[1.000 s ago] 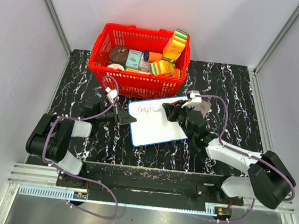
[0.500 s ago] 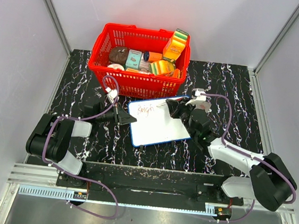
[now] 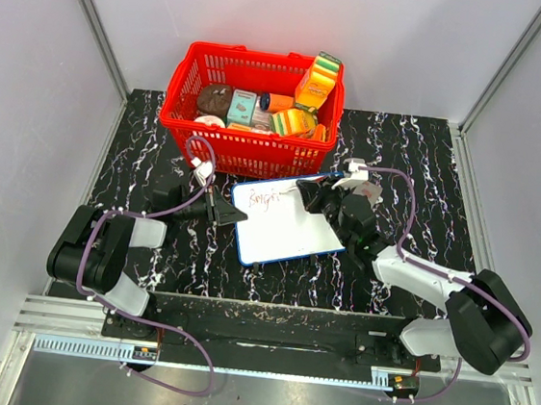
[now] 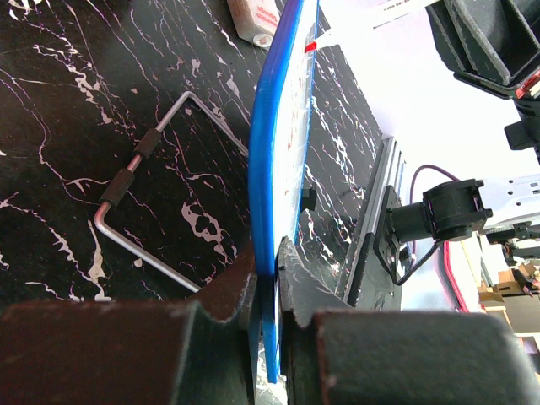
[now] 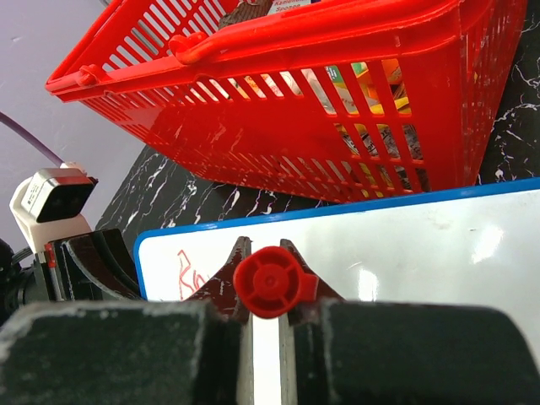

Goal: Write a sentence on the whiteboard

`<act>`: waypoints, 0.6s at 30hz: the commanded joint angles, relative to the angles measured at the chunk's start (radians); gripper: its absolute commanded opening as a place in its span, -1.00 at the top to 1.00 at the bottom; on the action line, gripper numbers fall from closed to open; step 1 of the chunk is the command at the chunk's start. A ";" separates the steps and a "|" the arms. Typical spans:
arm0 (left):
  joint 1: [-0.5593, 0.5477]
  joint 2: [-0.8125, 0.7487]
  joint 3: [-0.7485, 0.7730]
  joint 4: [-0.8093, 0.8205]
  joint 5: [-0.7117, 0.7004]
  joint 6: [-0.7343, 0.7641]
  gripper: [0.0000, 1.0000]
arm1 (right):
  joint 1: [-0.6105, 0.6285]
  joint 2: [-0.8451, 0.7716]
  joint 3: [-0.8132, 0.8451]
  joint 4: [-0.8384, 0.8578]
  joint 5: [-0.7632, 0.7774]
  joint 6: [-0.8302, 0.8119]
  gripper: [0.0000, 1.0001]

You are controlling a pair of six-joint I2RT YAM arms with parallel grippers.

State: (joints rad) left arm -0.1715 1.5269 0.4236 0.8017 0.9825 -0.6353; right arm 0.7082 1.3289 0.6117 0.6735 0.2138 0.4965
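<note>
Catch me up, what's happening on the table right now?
The left gripper is clamped on the near-left edge of the whiteboard, steadying it. The right gripper is shut on a red marker, held over the board's upper part with its tip down by the surface; contact isn't clear. Some red lettering is already on the board's upper left, too small to read. The red basket of groceries sits just behind the board.

Overhead camera looks down; close wrist cameras share the whiteboard [image 3: 287,229].
</note>
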 commanded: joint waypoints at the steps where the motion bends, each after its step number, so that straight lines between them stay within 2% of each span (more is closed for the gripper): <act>1: -0.010 -0.004 0.012 -0.019 -0.059 0.103 1.00 | -0.006 0.015 0.036 0.046 -0.013 0.010 1.00; 18: -0.010 -0.002 0.012 -0.018 -0.059 0.102 1.00 | -0.010 -0.016 0.013 -0.037 0.065 -0.022 1.00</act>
State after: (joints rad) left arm -0.1715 1.5269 0.4240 0.8009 0.9825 -0.6353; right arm 0.7082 1.3354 0.6132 0.6773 0.2195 0.4988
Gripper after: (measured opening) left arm 0.119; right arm 0.118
